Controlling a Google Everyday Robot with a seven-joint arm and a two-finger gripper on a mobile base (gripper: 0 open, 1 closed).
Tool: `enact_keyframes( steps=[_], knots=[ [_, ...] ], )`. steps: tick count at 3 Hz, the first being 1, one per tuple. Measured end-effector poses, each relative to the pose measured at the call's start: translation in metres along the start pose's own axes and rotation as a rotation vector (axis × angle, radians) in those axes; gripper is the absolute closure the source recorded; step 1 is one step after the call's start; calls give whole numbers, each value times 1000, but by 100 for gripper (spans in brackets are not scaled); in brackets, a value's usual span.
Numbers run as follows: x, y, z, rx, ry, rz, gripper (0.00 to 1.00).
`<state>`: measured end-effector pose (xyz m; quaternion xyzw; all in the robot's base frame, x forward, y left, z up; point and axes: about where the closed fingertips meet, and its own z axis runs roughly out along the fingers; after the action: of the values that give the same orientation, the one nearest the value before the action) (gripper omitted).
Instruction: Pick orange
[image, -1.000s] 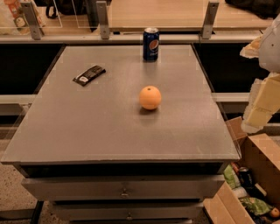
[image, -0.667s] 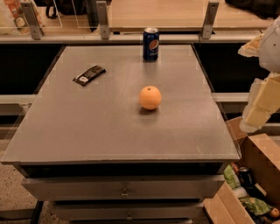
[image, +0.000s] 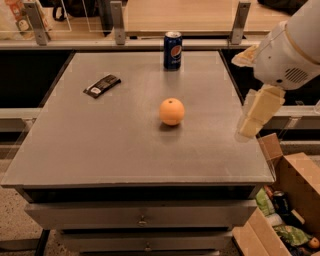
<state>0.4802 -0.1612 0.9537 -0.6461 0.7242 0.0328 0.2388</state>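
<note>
Gripper (image: 250, 128) of mine hangs by the table's (image: 125, 150) right edge, it's spread wide open, & the orange (image: 172, 111) sits untouched well off to its left, so nothing's done yet: reach, grab & lift remain.

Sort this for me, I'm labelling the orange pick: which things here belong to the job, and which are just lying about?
Job:
orange
gripper, at the right edge of the table, apart from the orange

Lying about:
Pepsi can
black wrapper
cardboard box on the floor
</note>
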Motion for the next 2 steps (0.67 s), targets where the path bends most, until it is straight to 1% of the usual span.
enact_keyframes(
  steps=[1,2],
  knots=[
    [-17,-14,35,-36,-96,-17,0],
    [-40,-24,68,-67,-179,-36,0]
  ],
)
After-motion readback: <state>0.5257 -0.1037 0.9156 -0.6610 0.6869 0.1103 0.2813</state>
